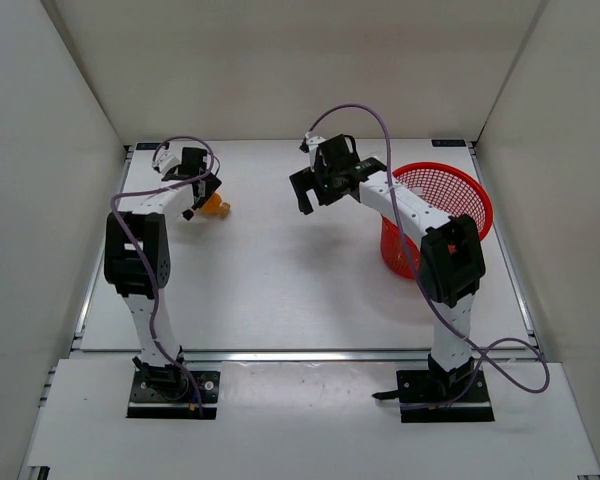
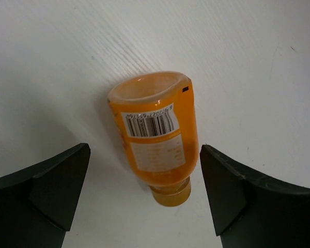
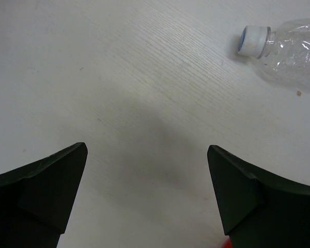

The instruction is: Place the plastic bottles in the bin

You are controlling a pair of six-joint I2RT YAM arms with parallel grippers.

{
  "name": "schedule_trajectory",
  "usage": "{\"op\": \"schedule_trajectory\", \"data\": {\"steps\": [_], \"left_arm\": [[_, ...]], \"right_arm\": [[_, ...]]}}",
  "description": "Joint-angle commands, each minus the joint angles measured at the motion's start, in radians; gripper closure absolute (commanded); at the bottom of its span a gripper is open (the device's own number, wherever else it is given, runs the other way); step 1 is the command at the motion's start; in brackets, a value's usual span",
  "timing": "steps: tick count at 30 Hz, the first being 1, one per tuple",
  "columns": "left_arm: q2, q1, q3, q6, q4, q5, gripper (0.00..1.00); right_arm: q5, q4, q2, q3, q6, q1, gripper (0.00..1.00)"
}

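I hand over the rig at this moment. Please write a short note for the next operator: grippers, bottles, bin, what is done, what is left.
Left gripper: open, straddling the orange bottle lying on the table, not touching it.
Right gripper: open, empty; a clear bottle lies on the table ahead.
Bin: at the right, no bottle seen inside.
Done: nothing visible. Left: grasp and bin both bottles.

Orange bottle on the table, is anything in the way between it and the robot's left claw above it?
No, nothing visible is in the way. The orange bottle lies on the bare table, and the left gripper is open with one finger on each side of it, not touching it.
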Motion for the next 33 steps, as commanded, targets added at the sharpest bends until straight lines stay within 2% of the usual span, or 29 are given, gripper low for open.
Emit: {"op": "schedule_trajectory", "data": {"steps": [1, 5, 7, 8, 11, 13, 16, 20, 24, 27, 28, 31, 33], "left_arm": [[0.028, 0.000, 0.043, -0.002, 0.014, 0.013, 0.01], [0.071, 0.002, 0.072, -0.016, -0.004, 0.047, 0.07], [0.075, -0.006, 0.063, -0.010, 0.003, 0.056, 0.19], [0.078, -0.009, 0.051, -0.008, 0.008, 0.062, 0.22], [0.027, -0.013, 0.017, 0.002, 0.028, 0.084, 0.46], [-0.019, -0.016, -0.010, 0.021, 0.048, 0.095, 0.55], [-0.118, -0.041, -0.070, 0.053, 0.074, 0.124, 0.60], [-0.252, -0.156, -0.099, 0.114, 0.112, 0.109, 0.60], [-0.289, -0.317, 0.011, 0.203, 0.126, 0.147, 0.59], [-0.281, -0.433, 0.112, 0.272, 0.174, 0.257, 0.57], [-0.269, -0.478, 0.166, 0.289, 0.181, 0.272, 0.57], [-0.176, -0.576, 0.319, 0.334, 0.197, 0.493, 0.53], [-0.107, -0.637, 0.438, 0.353, 0.165, 0.542, 0.52]], "right_arm": [[-0.005, 0.004, 0.005, 0.039, 0.010, -0.002, 0.01], [-0.001, -0.006, -0.001, 0.042, 0.010, -0.002, 0.01], [0.014, -0.012, -0.010, 0.048, 0.010, 0.004, 0.01], [0.015, -0.019, -0.018, 0.050, 0.012, 0.007, 0.01], [0.022, -0.046, -0.048, 0.073, -0.002, 0.026, 0.01], [0.030, -0.055, -0.087, 0.084, -0.006, 0.036, 0.01], [0.062, -0.058, -0.175, 0.047, 0.007, 0.056, 0.00], [0.057, -0.069, -0.312, -0.028, 0.093, 0.024, 0.00], [0.114, -0.129, -0.494, -0.105, 0.126, -0.054, 0.01], [0.215, -0.156, -0.644, -0.207, 0.148, -0.127, 0.00], [0.237, -0.175, -0.709, -0.250, 0.168, -0.170, 0.01], [0.209, -0.218, -0.855, -0.365, 0.216, -0.368, 0.01], [0.167, -0.233, -0.941, -0.440, 0.219, -0.500, 0.01]]}}
